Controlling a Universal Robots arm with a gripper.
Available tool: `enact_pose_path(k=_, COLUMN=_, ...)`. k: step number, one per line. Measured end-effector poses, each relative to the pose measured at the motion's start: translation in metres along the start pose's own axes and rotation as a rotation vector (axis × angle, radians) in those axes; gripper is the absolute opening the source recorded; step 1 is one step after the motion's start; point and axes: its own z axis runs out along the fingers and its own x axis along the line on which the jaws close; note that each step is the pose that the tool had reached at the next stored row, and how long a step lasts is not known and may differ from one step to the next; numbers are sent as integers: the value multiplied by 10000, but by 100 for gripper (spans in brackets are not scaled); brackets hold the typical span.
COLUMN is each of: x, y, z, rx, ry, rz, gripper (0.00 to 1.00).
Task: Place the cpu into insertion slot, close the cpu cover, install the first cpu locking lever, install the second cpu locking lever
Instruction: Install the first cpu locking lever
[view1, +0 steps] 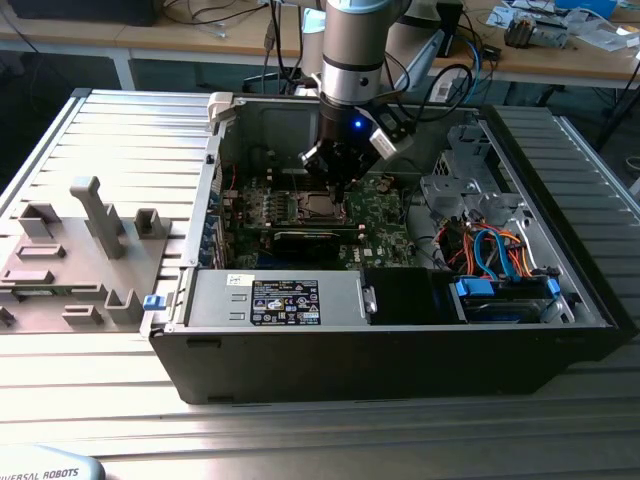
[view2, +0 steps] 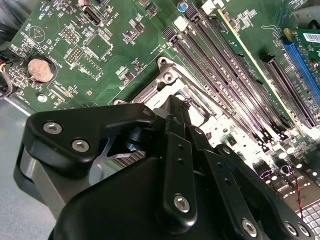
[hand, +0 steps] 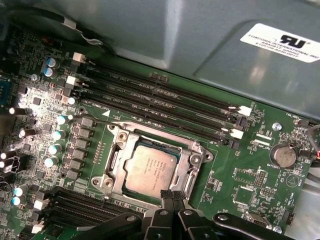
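The cpu (hand: 151, 170), a dull silver square, lies flat in the middle of the green motherboard (hand: 240, 175). The cpu cover (hand: 117, 162), a silvery frame, lies down around it, and the cpu shows through its cut-out. The insertion slot beneath them is hidden. My gripper (hand: 172, 195) is shut, its ribbed fingertips pressed together just over the cover's edge, at the side of the cpu. In the second wrist view the black gripper (view2: 176, 112) points at the cover's corner (view2: 167, 75). In the exterior view the gripper (view1: 338, 192) hangs low over the cpu (view1: 318, 207) inside the open case.
Long black memory slots (hand: 165, 107) run beside the socket, with capacitors (hand: 55, 147) on another side and a coin battery (hand: 283, 155) farther off. The grey case wall (hand: 175, 40) rises behind. A power supply (view1: 285, 300) and a cabled drive cage (view1: 490, 250) flank the board.
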Motion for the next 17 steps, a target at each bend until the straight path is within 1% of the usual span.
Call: enact_pose_path(k=17, x=0, y=0, z=0, rx=3, ry=-17, rz=-254, gripper=11)
